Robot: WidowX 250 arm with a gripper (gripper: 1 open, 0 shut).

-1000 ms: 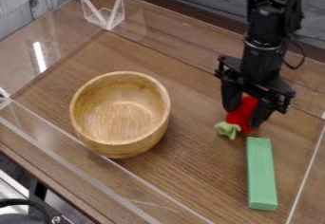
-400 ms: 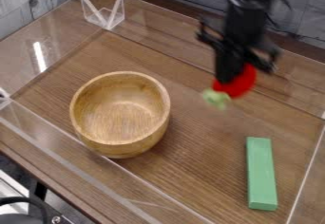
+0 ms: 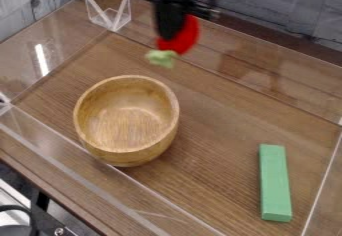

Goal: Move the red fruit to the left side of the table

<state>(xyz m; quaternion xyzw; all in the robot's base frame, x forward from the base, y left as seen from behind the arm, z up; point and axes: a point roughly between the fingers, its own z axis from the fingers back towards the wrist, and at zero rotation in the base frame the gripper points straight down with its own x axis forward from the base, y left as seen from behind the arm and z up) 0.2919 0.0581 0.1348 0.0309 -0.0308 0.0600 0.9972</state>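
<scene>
The gripper (image 3: pixel 175 22), blurred, has its jaws clamped on the red fruit (image 3: pixel 183 36), which hangs between them above the table (image 3: pixel 227 100), green stem end lowest. Nearer the camera than the jaws sits the wooden bowl (image 3: pixel 128 145); the green block (image 3: pixel 274 181) lies well away from them

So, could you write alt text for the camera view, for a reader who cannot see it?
The robot's fingers hold the red fruit in the air above the table, behind a wooden bowl; a green block lies at front right.
</scene>
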